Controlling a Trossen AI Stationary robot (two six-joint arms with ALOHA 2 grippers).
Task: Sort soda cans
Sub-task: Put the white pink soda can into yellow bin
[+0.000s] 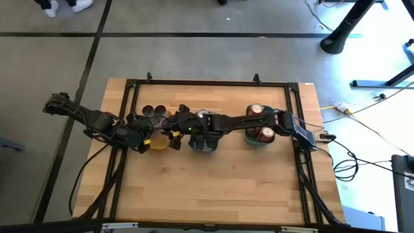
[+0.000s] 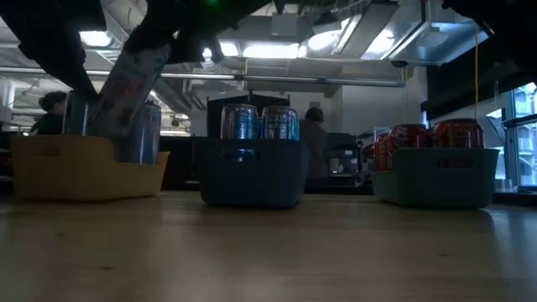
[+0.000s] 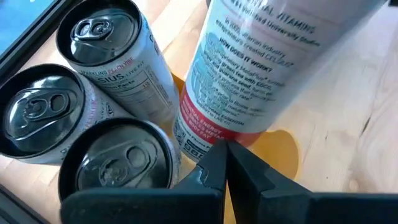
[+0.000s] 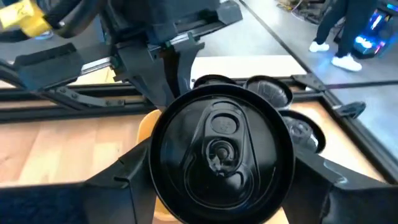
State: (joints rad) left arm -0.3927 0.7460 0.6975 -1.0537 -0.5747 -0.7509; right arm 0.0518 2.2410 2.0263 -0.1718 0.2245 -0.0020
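Three upright cans [image 3: 93, 118] crowd the yellow tray [image 2: 80, 172], with the left gripper [image 3: 227, 163], fingers together, just beside. The right gripper [image 4: 221, 171] clamps a tilted can [image 4: 221, 152], top leaning toward its camera.

tilted can [image 3: 261, 68]: "HOW DOES IT WORK?", "VITAMINS" | upright can [image 3: 118, 56]: "CELSIUS", "Nutrition Facts"
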